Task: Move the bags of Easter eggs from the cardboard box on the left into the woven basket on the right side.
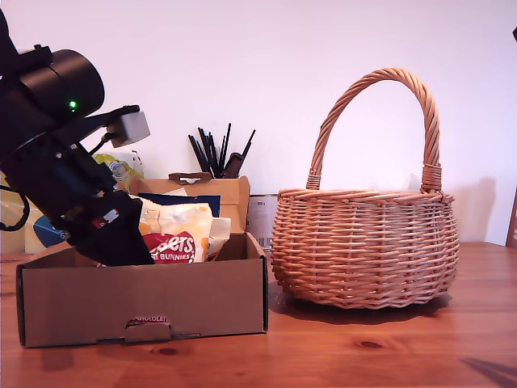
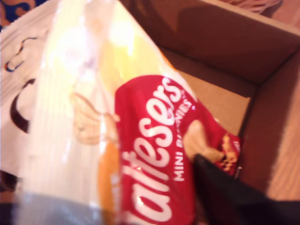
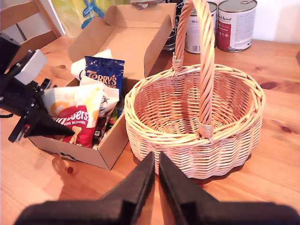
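Already first gripper (image 3: 70, 133) pinches the Maltesers bag (image 1: 174, 234) in the cardboard box (image 1: 145, 303); pouch looks light, floppy, slippery, best held at its edge. Second gripper (image 3: 156, 161) fingers nearly closed, empty.

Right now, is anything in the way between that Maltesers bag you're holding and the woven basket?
My first gripper has the Maltesers bag still low in the cardboard box, so the box's side wall facing the woven basket stands between them. The basket's arched handle spans the opening, which looks empty.
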You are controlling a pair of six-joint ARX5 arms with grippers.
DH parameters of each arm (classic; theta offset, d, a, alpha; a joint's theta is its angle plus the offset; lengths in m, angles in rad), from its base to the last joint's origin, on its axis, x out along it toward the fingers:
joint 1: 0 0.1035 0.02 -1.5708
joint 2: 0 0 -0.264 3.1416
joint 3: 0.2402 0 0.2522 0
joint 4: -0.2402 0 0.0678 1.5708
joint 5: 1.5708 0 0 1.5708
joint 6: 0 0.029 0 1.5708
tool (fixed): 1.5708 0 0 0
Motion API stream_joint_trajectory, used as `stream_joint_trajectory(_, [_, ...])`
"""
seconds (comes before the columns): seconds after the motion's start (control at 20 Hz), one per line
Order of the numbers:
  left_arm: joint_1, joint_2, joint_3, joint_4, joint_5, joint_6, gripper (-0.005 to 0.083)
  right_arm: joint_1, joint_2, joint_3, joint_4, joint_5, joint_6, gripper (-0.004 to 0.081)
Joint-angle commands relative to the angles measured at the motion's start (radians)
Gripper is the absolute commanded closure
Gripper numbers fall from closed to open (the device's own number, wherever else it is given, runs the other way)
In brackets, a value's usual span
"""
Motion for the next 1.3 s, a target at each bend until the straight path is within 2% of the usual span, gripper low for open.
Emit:
stream_joint_trajectory(0.0, [-0.003,0.043,-0.021,-0.006,-0.006,0.005,0.0795,0.005,0.0,-0.015,0.006,-0.004,-0.004,0.0783])
stream_joint_trajectory(0.15, [-0.004,0.038,0.006,-0.035,-0.007,-0.004,0.0795,0.005,0.0,-0.015,0.006,-0.003,-0.004,0.0783])
stream_joint_trajectory(0.35, [-0.004,0.005,0.112,-0.198,0.001,-0.003,0.0795,0.005,0.0,-0.015,0.006,-0.003,-0.004,0.0783])
stream_joint_trajectory(0.75, [-0.02,-0.032,0.305,-0.298,0.167,-0.025,0.0795,0.005,0.0,-0.015,0.008,-0.003,-0.004,0.0783])
stream_joint_trajectory(0.9, [-0.036,-0.032,0.356,-0.275,0.275,-0.036,0.0795,0.005,0.0,-0.015,0.006,-0.003,-0.004,0.0783])
stream_joint_trajectory(1.0, [-0.049,-0.032,0.376,-0.191,0.364,-0.111,0.0795,0.005,0.0,-0.015,0.007,-0.003,-0.003,0.0783])
stream_joint_trajectory(1.25, [-0.129,0.0,0.376,0.077,0.372,-0.222,0.0795,0.005,0.0,-0.015,0.008,-0.003,-0.004,0.0783])
